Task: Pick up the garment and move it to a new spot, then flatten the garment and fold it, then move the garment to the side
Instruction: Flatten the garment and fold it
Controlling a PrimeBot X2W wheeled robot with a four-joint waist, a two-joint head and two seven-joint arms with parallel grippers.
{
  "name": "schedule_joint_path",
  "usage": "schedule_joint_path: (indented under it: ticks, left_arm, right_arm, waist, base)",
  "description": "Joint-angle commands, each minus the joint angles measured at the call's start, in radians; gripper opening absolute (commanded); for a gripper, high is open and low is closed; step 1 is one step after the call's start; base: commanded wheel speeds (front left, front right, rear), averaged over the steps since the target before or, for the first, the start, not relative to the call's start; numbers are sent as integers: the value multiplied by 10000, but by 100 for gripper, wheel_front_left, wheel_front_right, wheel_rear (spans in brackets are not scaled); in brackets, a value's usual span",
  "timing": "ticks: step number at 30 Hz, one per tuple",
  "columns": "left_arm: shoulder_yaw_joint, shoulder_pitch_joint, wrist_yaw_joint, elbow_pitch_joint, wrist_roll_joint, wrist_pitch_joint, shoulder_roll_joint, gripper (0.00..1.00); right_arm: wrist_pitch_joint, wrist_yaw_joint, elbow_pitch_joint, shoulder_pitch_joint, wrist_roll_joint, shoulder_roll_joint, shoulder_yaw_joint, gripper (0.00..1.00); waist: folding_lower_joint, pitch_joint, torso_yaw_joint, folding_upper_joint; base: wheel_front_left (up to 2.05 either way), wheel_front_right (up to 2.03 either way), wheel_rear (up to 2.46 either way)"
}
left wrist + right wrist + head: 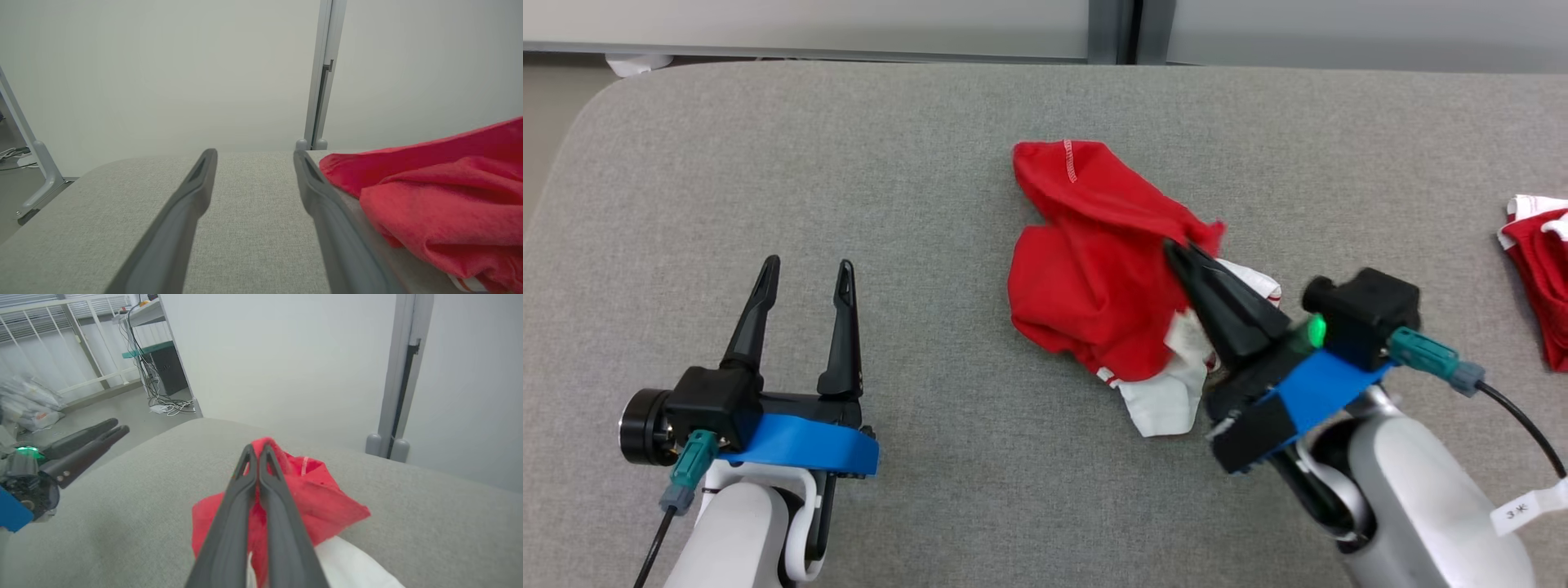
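The first step looks to be in hand, the pick-up. The right gripper [1180, 251] reaches in from the table's [931, 163] near right, its two dark fingers pressed together on a raised fold of the garment [1086, 269]. In the right wrist view a ridge of red cloth rises at the tips of that gripper [255, 451], so the pinch seems to have caught fabric rather than air. The garment lies about the middle of the table in a crumpled heap and is now partly lifted. The next move probably calls for a further straight lift, high enough for the trailing cloth to leave the table, and then a carry to a bare part of the table. With only one fold held, the rest is likely to hang and swing. The left gripper [807, 269] rests over the table's near left, jaws wide apart and holding nothing, free to help flatten later. The garment is soft and red, with a line of pale stitching on its far side and a white band spilling out at its near right. Another red and white piece [1539, 269] lies at the table's right edge.
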Motion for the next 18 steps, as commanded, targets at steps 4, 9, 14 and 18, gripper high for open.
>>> schedule_joint_path:
  ticks: [4,9,14,18]
  left_arm:
    - [62,86,-60,-16,73,-40,-84,100]
    - [109,136,-126,14,138,-41,-238,100]
    - [130,170,-231,108,201,-42,-346,100]
    - [213,317,-261,154,215,-43,-398,100]
  right_arm:
    - [-177,1,-613,-982,213,456,871,0]
    - [-645,1,-776,-2578,402,1115,1969,0]
    - [-1352,1,-572,-4030,480,1455,2141,0]
    - [-1958,1,-481,-4736,339,1527,1559,0]
  waist:
    - [0,-142,-34,-2]
    - [0,-258,-16,-2]
    - [0,-387,3,-2]
    - [0,-497,-186,-2]
  base:
    - [0,0,0]
    - [0,0,0]
    - [0,0,0]
    - [0,0,0]
